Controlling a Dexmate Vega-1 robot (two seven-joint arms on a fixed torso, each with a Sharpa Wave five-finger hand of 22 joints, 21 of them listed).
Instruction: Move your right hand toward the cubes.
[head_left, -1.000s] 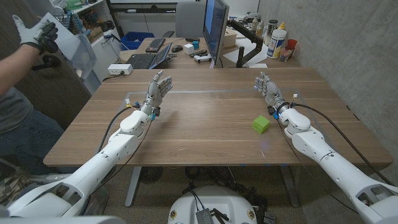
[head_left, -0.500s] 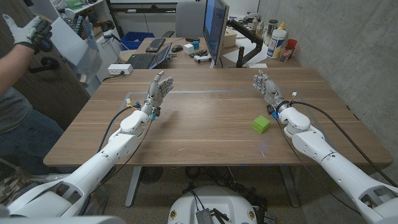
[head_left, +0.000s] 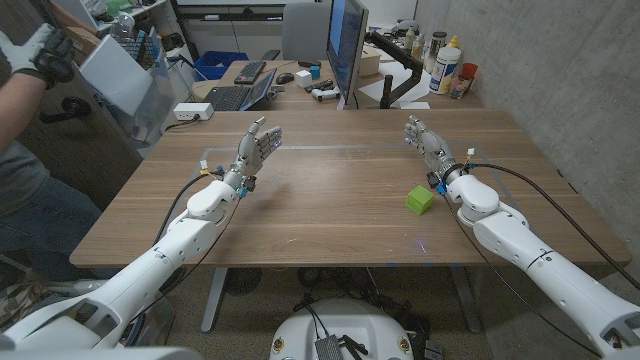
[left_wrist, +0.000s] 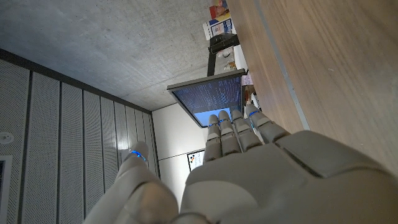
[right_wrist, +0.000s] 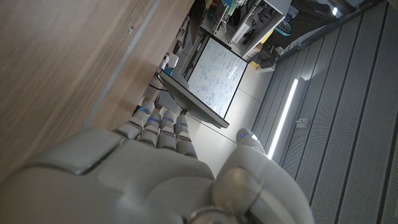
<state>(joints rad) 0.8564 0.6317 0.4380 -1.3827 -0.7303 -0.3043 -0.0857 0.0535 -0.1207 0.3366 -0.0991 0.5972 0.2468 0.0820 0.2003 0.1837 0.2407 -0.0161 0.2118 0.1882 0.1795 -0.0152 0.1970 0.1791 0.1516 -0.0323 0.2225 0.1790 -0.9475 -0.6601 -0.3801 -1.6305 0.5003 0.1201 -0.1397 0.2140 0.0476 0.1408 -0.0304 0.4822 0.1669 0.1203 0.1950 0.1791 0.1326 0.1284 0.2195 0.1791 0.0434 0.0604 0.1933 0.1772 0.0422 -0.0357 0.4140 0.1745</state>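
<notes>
Green cube (head_left: 420, 200) sits on the wooden worktop (head_left: 330, 200), just beside the right forearm and a little nearer the robot than the right hand (head_left: 424, 140). Right hand is apart from the cube, not touching it, fingers (head_left: 413, 126) extended and slightly spread, holding nothing; the right wrist view shows the same hand (right_wrist: 155, 168) with fingers side by side, pointing toward the monitor (right_wrist: 208, 74) behind the worktop. Left hand (head_left: 255, 148) is well apart from the cube, across the worktop, fingers extended and apart, empty (the left wrist view agrees (left_wrist: 249, 162)). A person's gloved hand (head_left: 35, 50) shows far beyond the left hand's side, off the worktop.
</notes>
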